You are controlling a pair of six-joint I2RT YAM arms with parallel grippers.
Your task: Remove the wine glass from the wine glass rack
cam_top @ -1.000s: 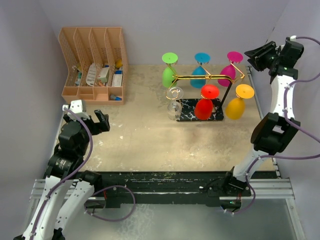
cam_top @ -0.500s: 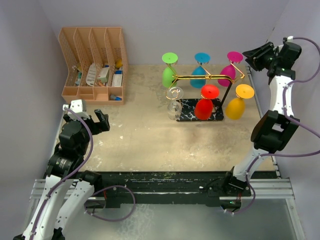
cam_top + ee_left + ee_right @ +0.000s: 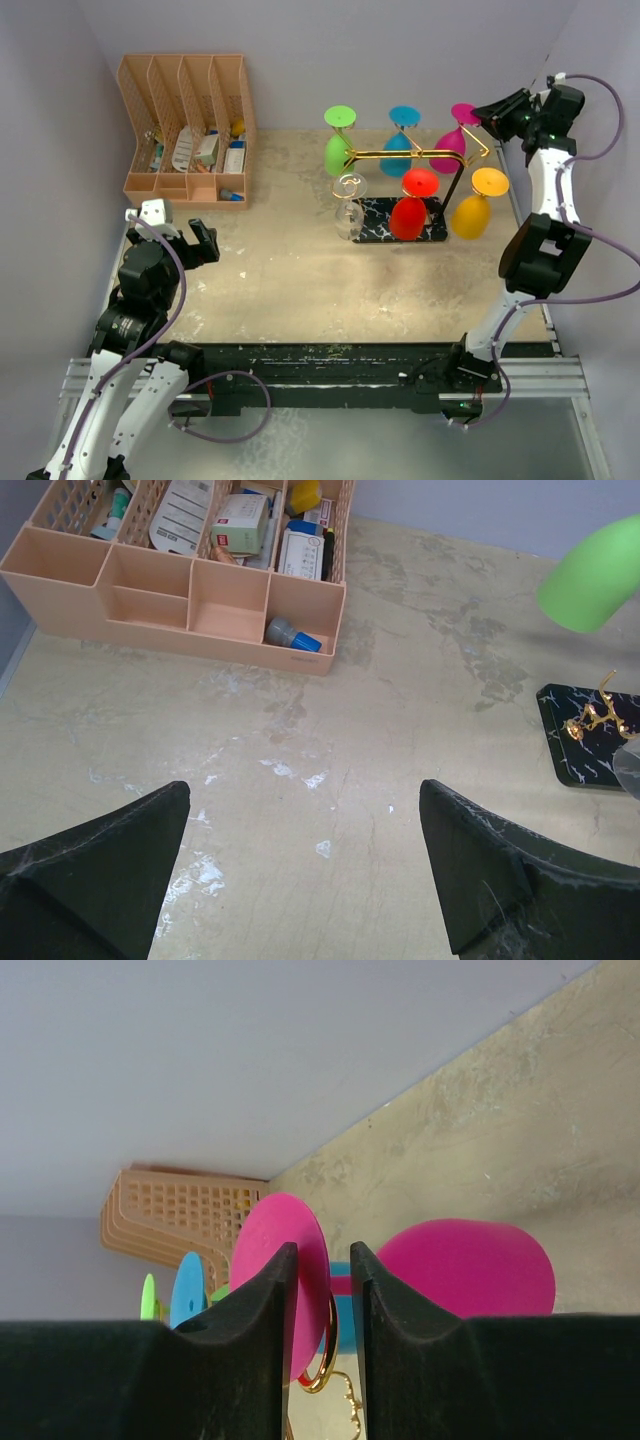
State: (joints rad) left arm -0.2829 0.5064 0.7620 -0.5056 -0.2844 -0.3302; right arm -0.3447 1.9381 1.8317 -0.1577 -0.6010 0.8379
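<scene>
The right gripper reached the far right corner of the wine glass rack, a gold wire frame on a thin black post over a marbled black base. Its jaws stood narrowly apart, straddling the round foot of the pink wine glass. That glass hung upside down from the frame, bowl lowest. In the right wrist view the foot's rim sat in the gap between the fingers, but whether they pressed on it could not be told.

To do this step well, the grip would likely need to settle squarely on the foot or stem. The glass should then slide outward along the wire toward the open hook end, kept level so it does not knock the blue glass beside it.

The left gripper hung wide open over the table, holding nothing.

At the far left stood an orange slotted file organiser. Its tall slots held cartons and packets. One low front compartment held a small grey and blue item.
</scene>
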